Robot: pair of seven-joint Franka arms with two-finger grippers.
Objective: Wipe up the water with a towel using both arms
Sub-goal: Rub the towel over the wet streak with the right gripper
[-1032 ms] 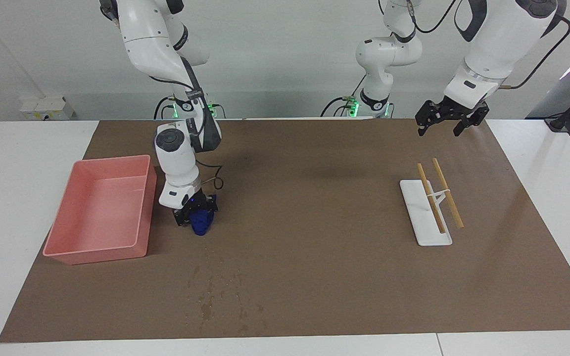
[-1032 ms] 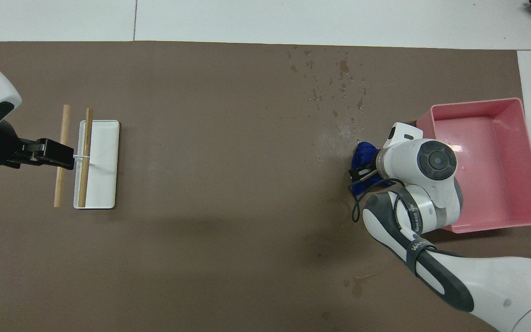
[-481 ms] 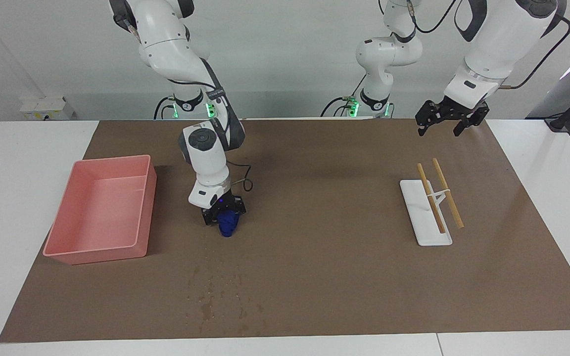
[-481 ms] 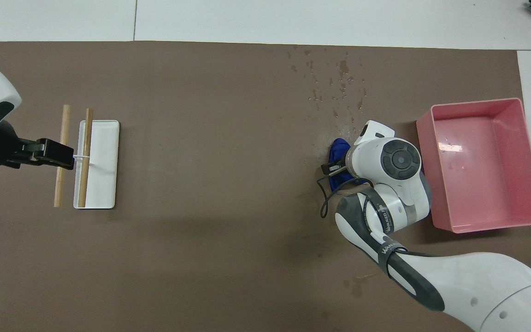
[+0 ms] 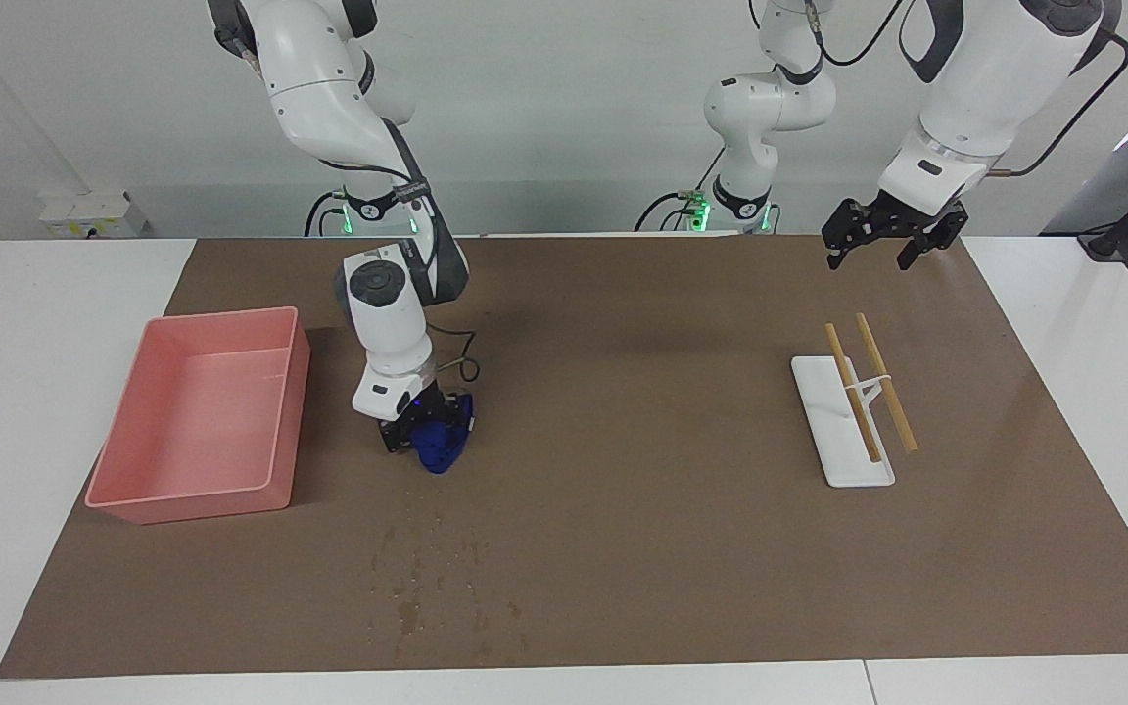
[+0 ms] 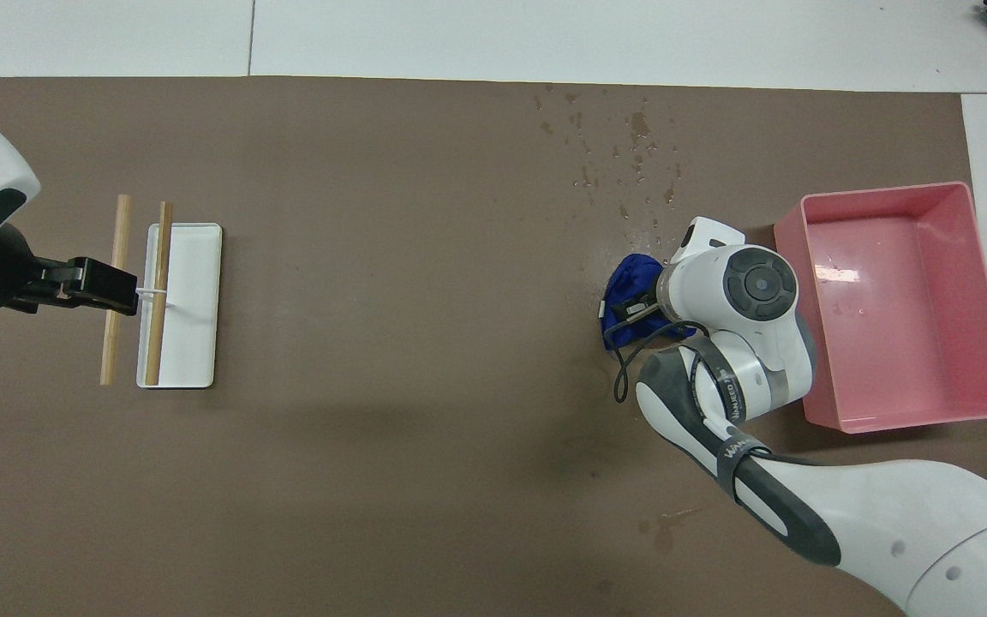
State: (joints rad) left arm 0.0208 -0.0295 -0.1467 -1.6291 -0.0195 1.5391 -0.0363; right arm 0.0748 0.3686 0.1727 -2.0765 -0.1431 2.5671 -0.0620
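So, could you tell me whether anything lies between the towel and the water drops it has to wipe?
Nothing visible does. The right gripper holds the towel beside the bin, and only bare mat separates it from the drops, farther from the robots.

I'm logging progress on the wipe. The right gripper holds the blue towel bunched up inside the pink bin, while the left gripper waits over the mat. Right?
Not quite. The right gripper holds the blue towel bunched up on the brown mat beside the pink bin, as the facing view shows. The left gripper does wait over the mat.
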